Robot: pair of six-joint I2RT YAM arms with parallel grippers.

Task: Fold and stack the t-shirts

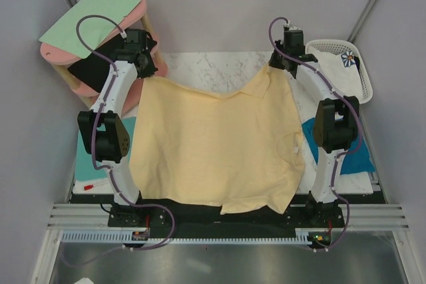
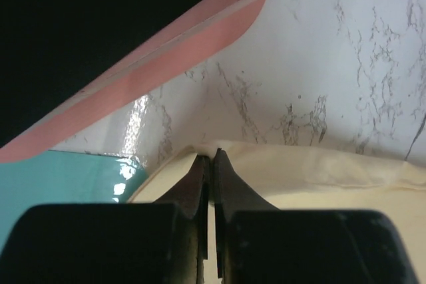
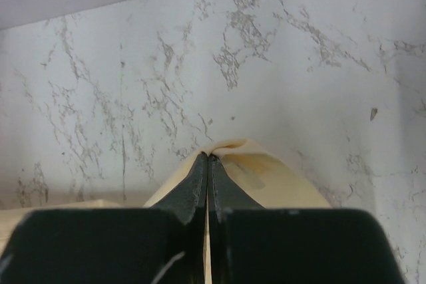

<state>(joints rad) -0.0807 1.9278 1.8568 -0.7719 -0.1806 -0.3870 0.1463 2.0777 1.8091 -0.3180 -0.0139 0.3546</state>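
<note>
White marble-look counter (image 1: 219,71). Centre: pale yellow t-shirt (image 1: 213,144) spread wide, covers most of surface, near hem at front edge. R edge: teal-blue t-shirt (image 1: 359,161), bunched. L edge: turquoise board (image 1: 83,161), flat. Far-R corner: white lattice basket (image 1: 367,78).

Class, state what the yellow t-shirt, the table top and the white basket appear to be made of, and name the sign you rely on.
Yellow t-shirt: soft matte cloth, probably knit; it drapes, sags and creases.
Table top: glossy marble-look surface, grey veins on white with glare; whether stone or printed laminate is unclear.
White basket: likely moulded plastic, with a smooth, even lattice wall.
</note>
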